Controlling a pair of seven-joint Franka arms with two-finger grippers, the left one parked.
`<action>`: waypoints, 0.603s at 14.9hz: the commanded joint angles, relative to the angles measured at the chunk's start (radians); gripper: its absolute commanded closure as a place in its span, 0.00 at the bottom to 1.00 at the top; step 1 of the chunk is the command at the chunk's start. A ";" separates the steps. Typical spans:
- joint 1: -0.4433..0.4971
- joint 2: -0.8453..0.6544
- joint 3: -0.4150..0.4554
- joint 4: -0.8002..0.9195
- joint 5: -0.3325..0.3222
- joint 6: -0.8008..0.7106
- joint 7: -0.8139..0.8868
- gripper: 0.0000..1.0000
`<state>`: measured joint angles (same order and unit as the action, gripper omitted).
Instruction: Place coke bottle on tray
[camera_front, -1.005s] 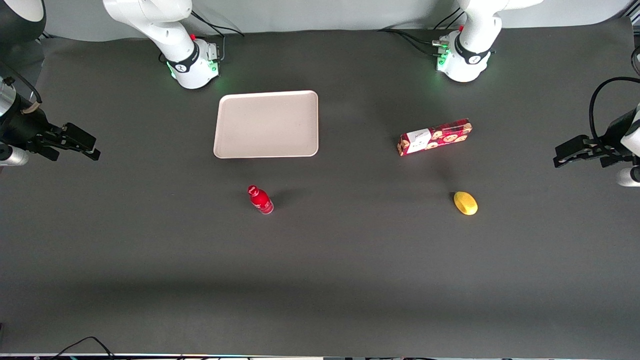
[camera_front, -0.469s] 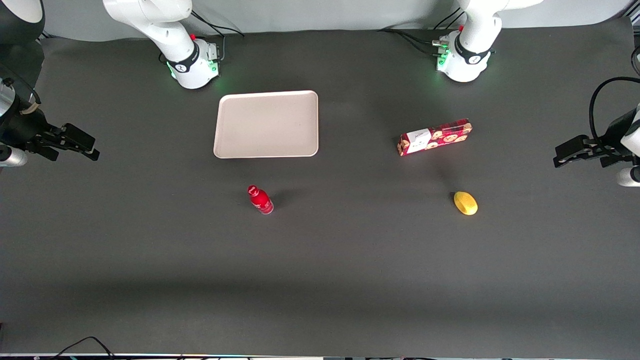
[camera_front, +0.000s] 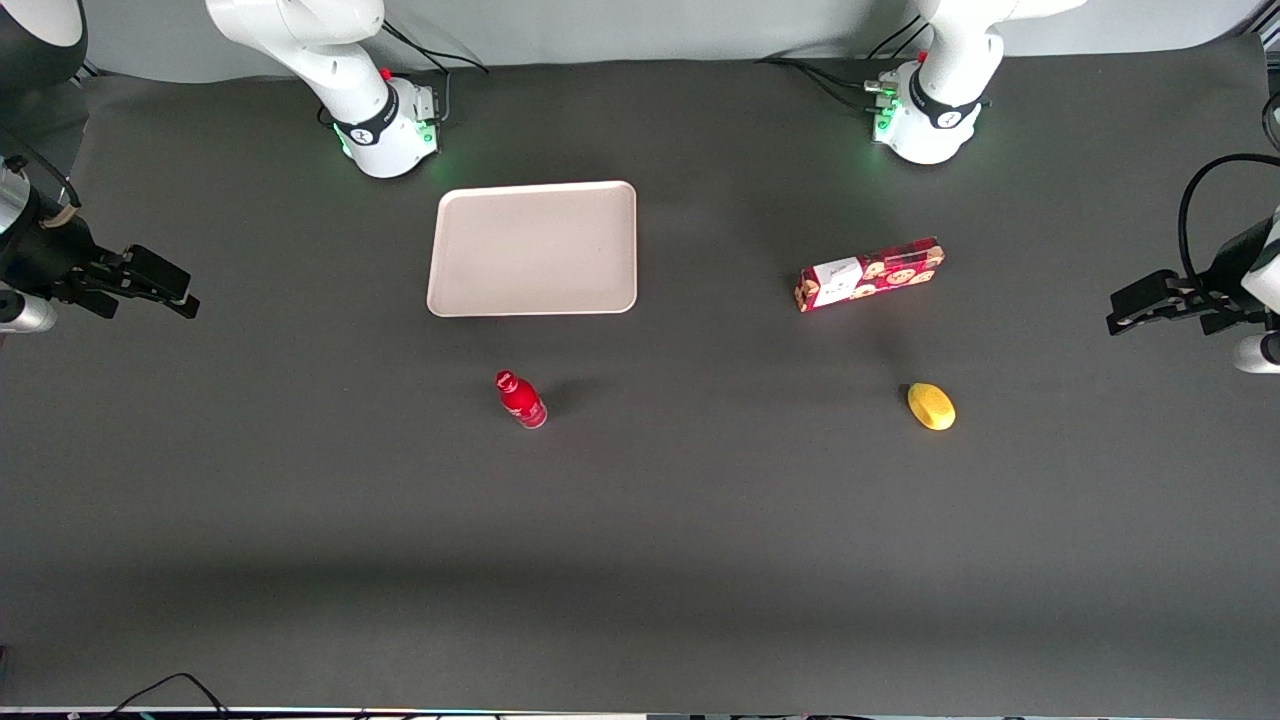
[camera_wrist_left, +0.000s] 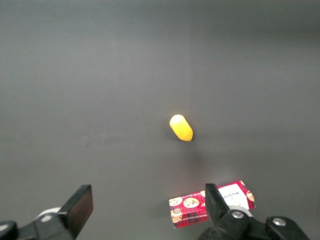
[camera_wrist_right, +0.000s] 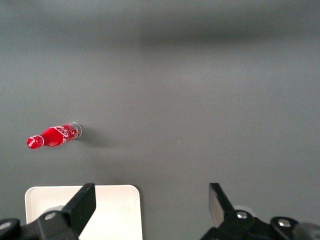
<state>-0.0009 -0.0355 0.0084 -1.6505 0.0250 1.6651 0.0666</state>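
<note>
The coke bottle (camera_front: 521, 399), small and all red, stands on the dark table nearer to the front camera than the cream-beige tray (camera_front: 533, 248). The tray holds nothing. My right gripper (camera_front: 180, 292) hovers open and empty at the working arm's end of the table, well apart from both. In the right wrist view the bottle (camera_wrist_right: 54, 135) and part of the tray (camera_wrist_right: 100, 207) show, with the gripper (camera_wrist_right: 150, 205) open and its dark fingers (camera_wrist_right: 82, 206) wide apart above the table.
A long red cookie box (camera_front: 870, 273) and a yellow lemon-like object (camera_front: 931, 406) lie toward the parked arm's end of the table. They also show in the left wrist view, the box (camera_wrist_left: 212, 204) and the yellow object (camera_wrist_left: 181, 127).
My right gripper has shifted only very slightly. The bottle, tray and other objects have not moved.
</note>
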 joint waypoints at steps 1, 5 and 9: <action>0.005 0.003 0.007 0.017 0.024 -0.036 0.067 0.00; 0.001 0.005 0.068 0.008 0.047 -0.041 0.140 0.00; 0.001 0.038 0.156 -0.015 0.064 0.017 0.290 0.00</action>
<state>0.0019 -0.0270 0.1139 -1.6555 0.0725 1.6422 0.2460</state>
